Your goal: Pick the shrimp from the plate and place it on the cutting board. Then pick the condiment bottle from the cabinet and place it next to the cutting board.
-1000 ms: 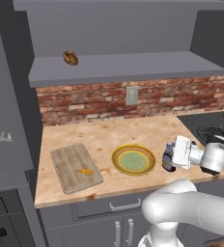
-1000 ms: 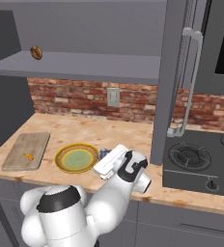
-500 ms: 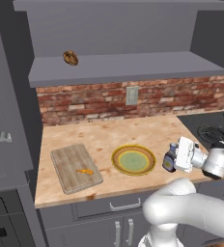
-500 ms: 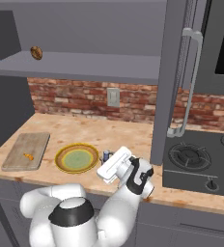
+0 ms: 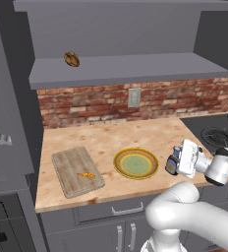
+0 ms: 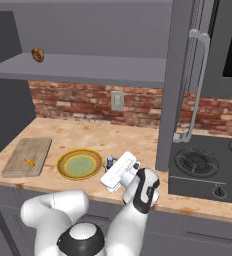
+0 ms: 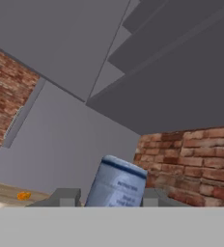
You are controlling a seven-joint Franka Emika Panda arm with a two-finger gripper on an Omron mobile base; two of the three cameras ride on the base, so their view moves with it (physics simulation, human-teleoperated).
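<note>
Counter (image 5: 135,135): speckled tan, brick backsplash (image 5: 150,101) behind.
Cutting board (image 5: 76,170): carries shrimp (image 5: 86,174).
My gripper (image 7: 108,197): clamped around condiment bottle (image 7: 116,182).

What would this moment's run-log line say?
shrimp: on cutting board | gripper: holding condiment bottle, right of plate | stage: bottle not yet beside board

Note the matt, weathered wood of the cutting board (image 5: 77,171), the plate's (image 5: 135,163) smooth glazed look, the rough brick backsplash (image 5: 135,101), and the speckled stone-like counter (image 5: 111,140) left of your gripper (image 5: 172,165).
</note>
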